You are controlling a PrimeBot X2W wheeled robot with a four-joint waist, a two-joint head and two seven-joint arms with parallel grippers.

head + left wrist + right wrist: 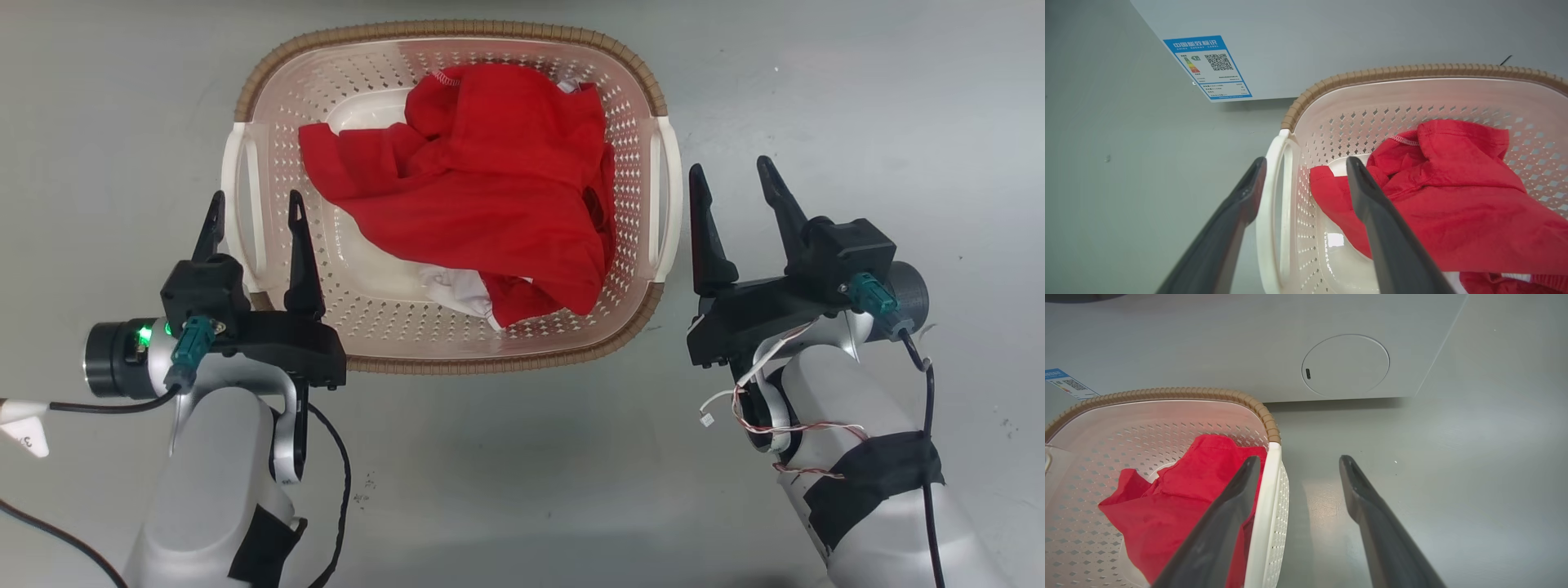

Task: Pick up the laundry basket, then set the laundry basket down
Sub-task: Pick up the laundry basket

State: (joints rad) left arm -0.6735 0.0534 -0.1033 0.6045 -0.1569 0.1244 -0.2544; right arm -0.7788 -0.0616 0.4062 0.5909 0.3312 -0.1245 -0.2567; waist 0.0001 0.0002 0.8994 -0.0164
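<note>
We see a smooth grey floor, evenly lit, with a few small specks. At its far edge stands a pale grey panel bearing a blue label and a round cover.

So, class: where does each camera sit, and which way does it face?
Head: on the head, facing down at the laundry basket; left claw and right claw show.
Left wrist: along its claw's fingers, astride the left handle.
Right wrist: along its claw's fingers, beside the right handle.
Shared: both wrist views catch the red cloth and blue label.
</note>
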